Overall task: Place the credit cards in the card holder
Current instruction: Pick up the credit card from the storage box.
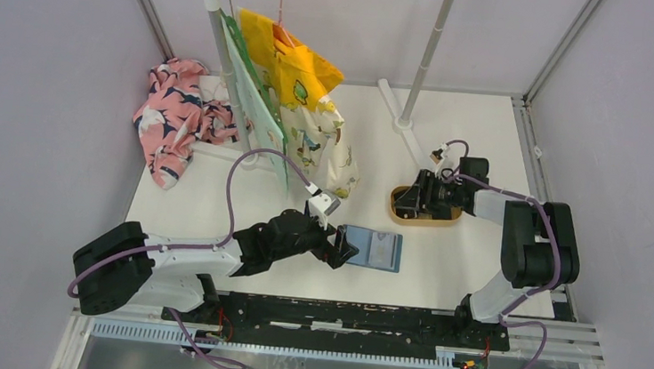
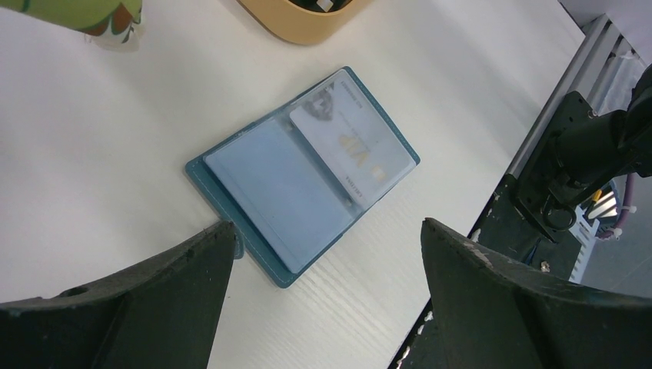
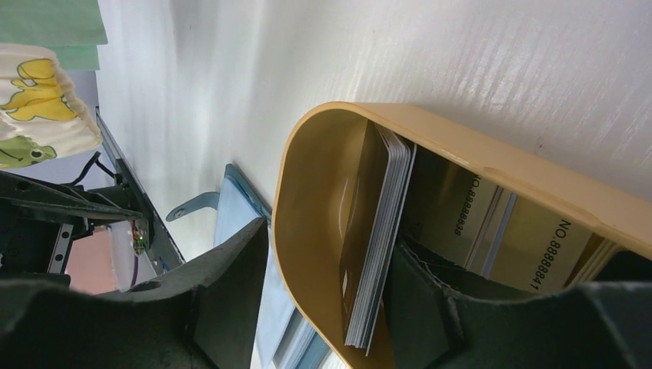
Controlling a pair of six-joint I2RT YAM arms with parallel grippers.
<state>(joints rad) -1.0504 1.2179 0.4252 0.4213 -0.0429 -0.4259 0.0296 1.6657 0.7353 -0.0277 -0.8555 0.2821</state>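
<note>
From above: card holder (image 1: 373, 249) open flat, my left gripper (image 1: 342, 246) at its left edge, right gripper (image 1: 420, 202) down in the tan tray (image 1: 447, 220). Left wrist: jaws spread, one finger (image 2: 184, 277) at the holder's edge. Right wrist: jaws apart, straddling the tray wall and the upright credit cards (image 3: 378, 246); closing here, I judge, could pinch the wall or drag several cards.

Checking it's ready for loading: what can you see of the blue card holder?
The card holder lies open and flat on the white table, inside up. Teal, leather-like cover; pale, translucent sleeves. One sleeve holds a light card printed VIP; the other looks empty. The open left gripper straddles its near edge, one finger at the rim; contact is unclear.
</note>
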